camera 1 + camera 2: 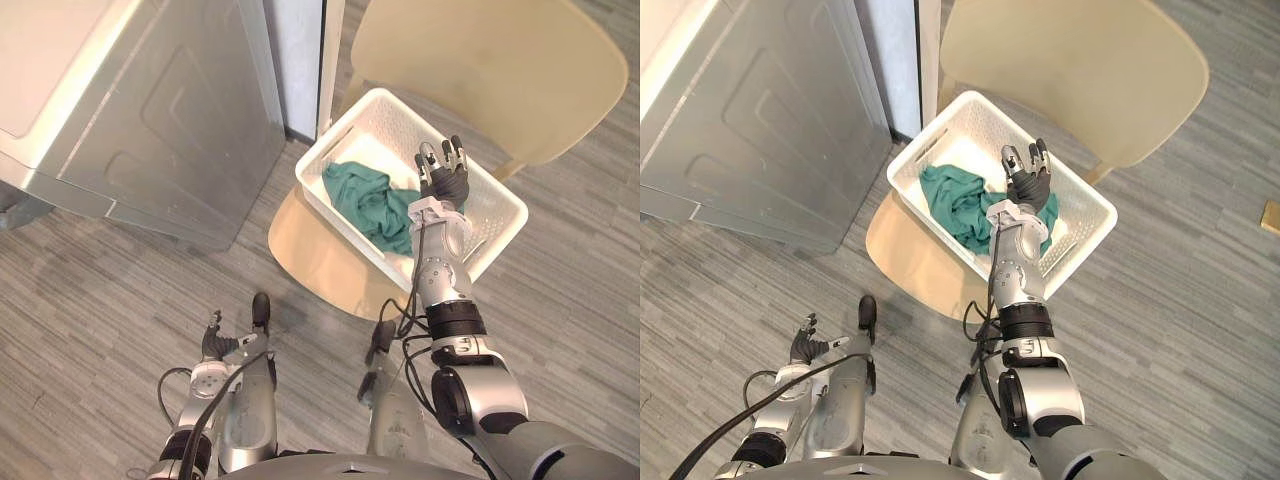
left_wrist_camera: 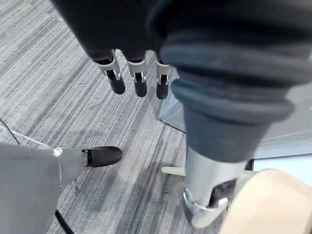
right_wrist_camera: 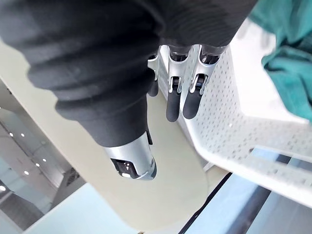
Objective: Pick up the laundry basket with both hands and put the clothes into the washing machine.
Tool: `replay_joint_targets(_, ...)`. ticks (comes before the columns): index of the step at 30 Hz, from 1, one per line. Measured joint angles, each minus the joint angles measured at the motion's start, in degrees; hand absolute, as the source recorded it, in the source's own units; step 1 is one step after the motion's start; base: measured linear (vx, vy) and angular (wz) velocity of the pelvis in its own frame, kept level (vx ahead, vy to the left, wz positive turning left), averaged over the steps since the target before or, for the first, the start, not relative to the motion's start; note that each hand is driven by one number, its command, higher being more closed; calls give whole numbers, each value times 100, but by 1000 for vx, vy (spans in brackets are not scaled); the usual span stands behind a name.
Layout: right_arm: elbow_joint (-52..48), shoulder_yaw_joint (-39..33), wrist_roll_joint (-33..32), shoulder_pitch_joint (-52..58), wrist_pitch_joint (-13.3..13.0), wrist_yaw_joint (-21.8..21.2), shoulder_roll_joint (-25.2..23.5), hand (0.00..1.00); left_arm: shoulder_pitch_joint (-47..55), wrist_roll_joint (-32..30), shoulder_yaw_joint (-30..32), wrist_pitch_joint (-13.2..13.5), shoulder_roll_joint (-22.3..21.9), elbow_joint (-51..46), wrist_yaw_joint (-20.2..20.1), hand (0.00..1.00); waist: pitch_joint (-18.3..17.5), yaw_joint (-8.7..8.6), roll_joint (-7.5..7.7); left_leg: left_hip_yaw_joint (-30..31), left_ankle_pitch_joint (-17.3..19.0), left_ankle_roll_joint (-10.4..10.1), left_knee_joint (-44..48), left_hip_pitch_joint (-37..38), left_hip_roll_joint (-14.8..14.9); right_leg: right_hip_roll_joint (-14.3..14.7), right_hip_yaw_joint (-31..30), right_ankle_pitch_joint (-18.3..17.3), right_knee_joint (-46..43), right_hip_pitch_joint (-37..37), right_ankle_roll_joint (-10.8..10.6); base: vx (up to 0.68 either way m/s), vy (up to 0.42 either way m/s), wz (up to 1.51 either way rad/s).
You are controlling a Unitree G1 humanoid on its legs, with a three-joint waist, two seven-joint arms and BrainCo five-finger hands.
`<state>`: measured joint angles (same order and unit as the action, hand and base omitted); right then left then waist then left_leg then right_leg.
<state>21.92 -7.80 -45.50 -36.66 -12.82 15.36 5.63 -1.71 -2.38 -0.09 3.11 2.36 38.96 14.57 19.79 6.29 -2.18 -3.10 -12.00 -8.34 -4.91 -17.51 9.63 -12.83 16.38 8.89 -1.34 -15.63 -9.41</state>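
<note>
Laundry basket point(image 1: 395, 115), white and perforated, sits on the seat of a beige chair point(image 1: 490, 60), right of centre and toward the far side of the scene. The basket hides most of the seat, so only a curved near-left slice shows. Inside lies a crumpled teal garment point(image 1: 368, 200). Its right part is hidden behind our right hand point(image 1: 443, 172) and wrist, so we cannot make out what kind of clothing it is.

That right hand reaches over the right half of the basket with its fingers point(image 3: 173, 105) straight and slightly spread, gripping nothing. In the right wrist view the fingertips hang just beside the basket's perforated wall. We cannot tell whether they touch it (the gap is too fine to judge).

The silver-grey washing machine point(image 1: 150, 110) stands at the far left, close beside the basket and cut off by the picture edge. We see its pale top and one panelled face.

Our left hand point(image 1: 213, 343) is low at the near left, above the grey wood-grain floor point(image 1: 100, 290) and well apart from the basket. In its wrist view the fingers point(image 2: 140, 80) hang straight with the thumb set apart, and it carries nothing.
</note>
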Motion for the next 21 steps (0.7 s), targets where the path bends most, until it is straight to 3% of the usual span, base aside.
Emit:
replay_joint_targets(8, -553, 87, -903, 561, -444, -32, -419, 100, 312, 55, -143, -57, -52, -83, -47, 0, -561, -29, 62, -22, 176, 7, -1, 472, -9, 3, 109, -150, 47, 566, -51, 23, -21, 9)
replay_joint_targets(9, -553, 87, -929, 729, -447, -32, -434, 0, 424, 111, -208, -58, -48, -219, -68, 0, -707, -34, 95, -12, 189, 9, -1, 499, -8, 10, 127, -166, 63, 603, -52, 45, -15, 5)
replay_joint_targets(12, -531, 122, -913, 1035, -432, -53, -326, 0, 547, 118, -367, -56, -21, -470, -176, 0, -819, -77, 130, 23, 184, 20, 0, 621, -15, 34, 152, -164, 167, 792, -56, 30, -11, 5)
replay_joint_targets(16, -502, 817, -345, 1251, -24, -274, 660, 0, 631, 116, -407, -55, 125, -469, -319, 0, -931, -215, 149, 40, 163, -17, -1, 656, -34, 57, 149, -145, 278, 891, -71, -1, 0, 1)
replay_joint_targets(18, -501, 1443, 1456, 1253, 403, -794, 1701, 0, 763, 70, -413, -31, 314, -457, -507, 0, -1003, -308, 190, 64, 164, -19, -1, 684, -49, 64, 160, -134, 343, 955, -83, -4, -1, 4)
replay_joint_targets(19, -496, 1544, 1771, 1253, 468, -921, 1886, 0, 802, 45, -431, -24, 359, -449, -537, 0, -1028, -318, 205, 66, 166, -21, -1, 689, -49, 70, 163, -125, 368, 969, -85, 0, 0, 0)
replay_joint_targets(21, -321, 1848, 3759, 1228, 578, -1281, 2388, 0, 911, -218, -466, 44, 483, -281, -720, 0, -1121, -324, 295, 62, 161, -28, -1, 698, -51, 82, 153, -90, 438, 991, -87, 3, -3, -2)
